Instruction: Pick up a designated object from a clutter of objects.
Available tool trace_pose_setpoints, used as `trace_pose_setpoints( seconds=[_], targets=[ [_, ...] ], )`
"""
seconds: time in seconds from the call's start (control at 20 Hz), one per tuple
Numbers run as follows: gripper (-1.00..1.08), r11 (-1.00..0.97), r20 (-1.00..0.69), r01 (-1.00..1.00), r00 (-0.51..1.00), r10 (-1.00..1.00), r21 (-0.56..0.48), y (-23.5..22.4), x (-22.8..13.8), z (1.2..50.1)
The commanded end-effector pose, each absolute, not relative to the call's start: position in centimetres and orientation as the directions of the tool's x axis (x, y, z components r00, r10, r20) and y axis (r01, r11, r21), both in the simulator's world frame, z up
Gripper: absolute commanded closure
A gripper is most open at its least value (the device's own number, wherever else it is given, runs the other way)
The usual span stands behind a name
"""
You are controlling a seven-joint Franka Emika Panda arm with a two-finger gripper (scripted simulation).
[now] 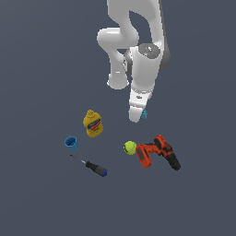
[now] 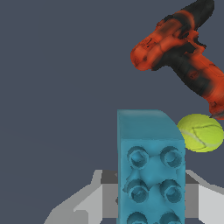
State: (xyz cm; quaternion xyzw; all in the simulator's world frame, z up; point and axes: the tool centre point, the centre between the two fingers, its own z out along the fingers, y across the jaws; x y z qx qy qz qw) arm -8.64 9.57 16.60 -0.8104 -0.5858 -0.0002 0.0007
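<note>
Teal block (image 1: 144,114) plainly visible between fingers (image 1: 135,115); drill (image 2: 183,57) cropped

My arm (image 1: 133,41) is glossy white, built of rounded tubular links with grey joint bands. My fingers (image 2: 94,203) are pale grey, flat and angular, with darker grey pads.
</note>
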Motion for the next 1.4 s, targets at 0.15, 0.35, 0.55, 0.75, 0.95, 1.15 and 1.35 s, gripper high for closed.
trace_pose_setpoints(
  seconds=[0.15,0.35,0.55,0.75,0.95,1.15,1.35],
  targets=[
    [1.08,-0.313,0.003,0.950,0.313,0.950,-0.002,9.3,-8.2,21.7],
    [1.08,-0.313,0.003,0.950,0.313,0.950,-0.002,9.1,-7.8,25.4],
    [1.08,-0.313,0.003,0.950,0.313,0.950,-0.001,8.9,-7.4,29.2],
    [1.08,-0.314,0.002,0.950,0.314,0.950,-0.001,8.6,-6.9,32.7],
    [1.08,-0.314,0.001,0.949,0.314,0.949,-0.001,8.4,-6.5,35.6],
    [1.08,-0.315,0.001,0.949,0.315,0.949,0.000,8.3,-6.2,37.6],
    [1.08,-0.315,0.000,0.949,0.315,0.949,0.000,8.2,-5.9,38.9]
  ],
)
